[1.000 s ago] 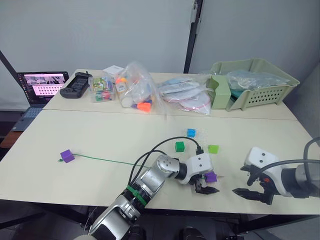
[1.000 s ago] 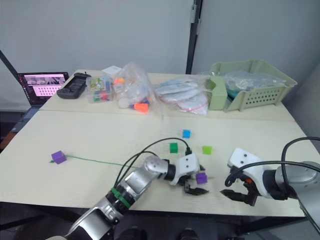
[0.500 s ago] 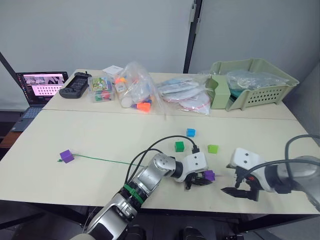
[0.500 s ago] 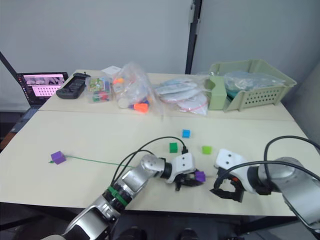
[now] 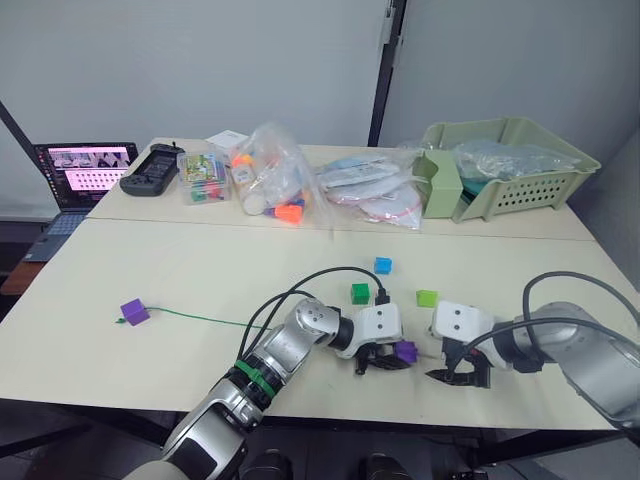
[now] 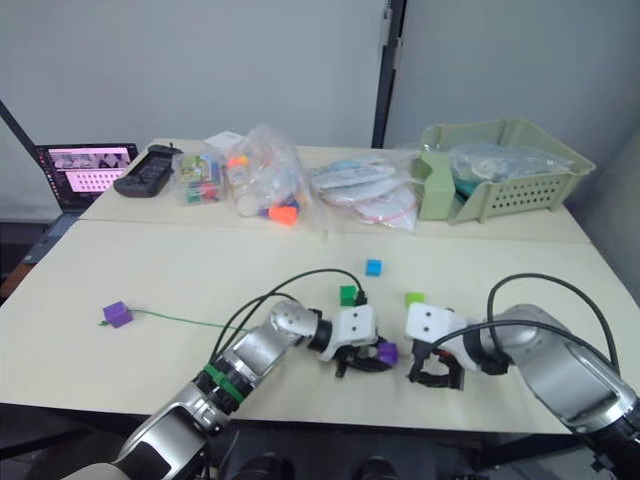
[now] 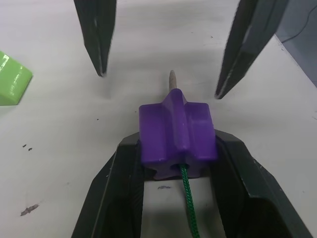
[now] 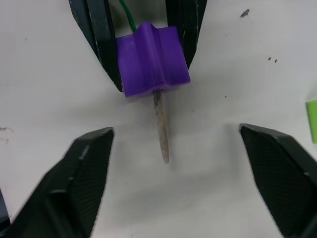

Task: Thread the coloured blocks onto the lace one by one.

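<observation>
**Purple block half-threaded, tip waiting to be grabbed**

Cream table (image 5: pixel 150 270) is the stage, with a basket (image 5: pixel 505 165) at about 1 o'clock along the far edge, bags (image 5: pixel 300 180) at 12 and a laptop (image 5: pixel 85 170) at 10. The lace (image 5: pixel 200 319) runs from a purple block at 9 o'clock (image 5: pixel 134 311), already on it, toward the grippers.

Down at 6 o'clock the left gripper (image 7: pixel 178 163) is clamped on the second purple block (image 7: pixel 177 132), and the lace's stiff tip (image 8: pixel 161 131) pokes out its far side. The right gripper (image 8: pixel 173 163) sits just beside it, fingers spread wide on either side of the tip, touching nothing.

Three loose ones wait just past the grippers: dark green (image 5: pixel 360 292), blue (image 5: pixel 382 265), lime (image 5: pixel 427 298).

So I'd say block two is mid-threading. Next move probably needs the right fingers to close on that tip and pull it through while the left holds steady. The tip's thin, so alignment matters.
</observation>
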